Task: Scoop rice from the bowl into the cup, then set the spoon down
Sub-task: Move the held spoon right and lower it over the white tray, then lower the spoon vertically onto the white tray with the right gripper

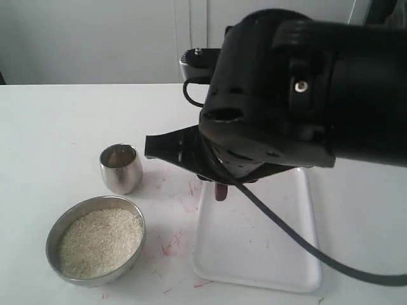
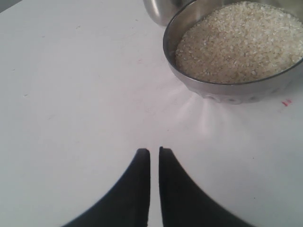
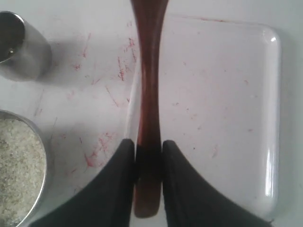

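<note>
— What do the containers hold?
— Rice [image 1: 98, 243] nearly fills the bowl [image 1: 52, 236]; the cup [image 1: 121, 171] just beside it is too dim inside to tell.
— The spoon [image 3: 149, 94]?
— Pinched by the right gripper [image 3: 148, 144] over the white tray's [image 1: 267, 248] edge. The left gripper [image 2: 154, 151] is slightly open.

The right arm [image 1: 305, 89] looms in from three o'clock, angled downward, the right gripper [image 3: 149, 147] clamped on the spoon [image 3: 150, 71] by its handle, while the left gripper [image 2: 154, 152] hangs low, jaws nearly touching, holding nothing.
</note>
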